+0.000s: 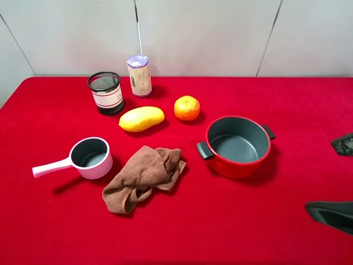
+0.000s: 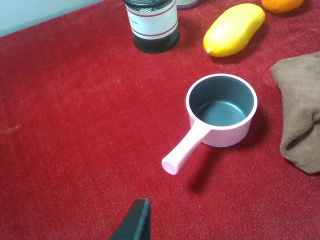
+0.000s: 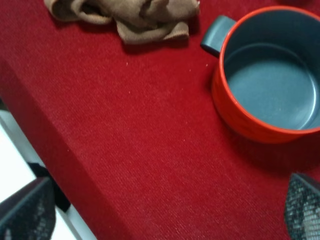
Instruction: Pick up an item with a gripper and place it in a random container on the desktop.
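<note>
The small cream-white bun-like item is not in any view. The black wire-mesh cup point(image 1: 106, 92) with a white band stands at the back left of the red desktop point(image 1: 55, 232); it also shows in the left wrist view point(image 2: 151, 25). My right gripper point(image 1: 337, 179) is at the right edge of the table, near the red pot, jaws wide apart and empty; its fingers point(image 3: 25, 212) frame the right wrist view. Of my left gripper only one dark finger point(image 2: 134, 222) shows, over bare cloth short of the pink saucepan.
A red pot point(image 1: 237, 145) point(image 3: 272, 80), a pink-handled saucepan point(image 1: 88, 157) point(image 2: 220, 110), a crumpled brown cloth point(image 1: 146, 175), a yellow mango point(image 1: 142, 118), an orange point(image 1: 187, 107) and a purple-topped jar point(image 1: 139, 75) stand on the table. The table's front edge point(image 3: 50, 150) lies below my right gripper.
</note>
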Available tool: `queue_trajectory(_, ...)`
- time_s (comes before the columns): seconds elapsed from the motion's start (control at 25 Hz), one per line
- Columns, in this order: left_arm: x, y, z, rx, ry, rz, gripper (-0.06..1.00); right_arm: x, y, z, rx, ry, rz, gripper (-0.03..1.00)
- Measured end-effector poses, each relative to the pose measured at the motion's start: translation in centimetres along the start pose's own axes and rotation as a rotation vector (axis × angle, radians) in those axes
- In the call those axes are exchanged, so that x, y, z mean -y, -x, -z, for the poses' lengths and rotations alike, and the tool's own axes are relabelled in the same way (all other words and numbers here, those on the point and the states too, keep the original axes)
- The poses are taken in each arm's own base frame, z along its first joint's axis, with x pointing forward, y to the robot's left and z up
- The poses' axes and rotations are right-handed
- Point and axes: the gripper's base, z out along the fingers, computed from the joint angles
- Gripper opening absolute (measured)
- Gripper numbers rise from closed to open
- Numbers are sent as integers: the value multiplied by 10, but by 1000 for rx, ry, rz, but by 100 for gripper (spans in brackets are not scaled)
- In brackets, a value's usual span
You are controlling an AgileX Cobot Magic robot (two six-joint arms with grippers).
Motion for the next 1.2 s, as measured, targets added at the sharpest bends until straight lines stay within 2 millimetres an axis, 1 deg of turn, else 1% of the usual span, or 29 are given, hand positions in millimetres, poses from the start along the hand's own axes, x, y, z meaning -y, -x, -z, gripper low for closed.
queue_trajectory(0.28,0,0,0,0,0,0,98,-3,-25,2,90,-4,-39,69)
queue_trajectory(0.44,0,0,0,0,0,0,98,-4,-32,10,148,-14,-44,69)
queue_trajectory(0.56,0,0,0,0,0,0,98,-3,-44,13,162,-46,-45,69)
queue_trajectory(0.72,0,0,0,0,0,0,98,2,-52,20,217,-143,-135,69)
queue_trajectory(0.92,0,0,0,0,0,0,98,5,-62,31,283,-319,-287,69)
queue_trajectory(1.04,0,0,0,0,0,0,98,2,-69,38,336,-433,-370,69)
queue_trajectory(1.2,0,0,0,0,0,0,98,-7,-79,47,419,-567,-437,69)
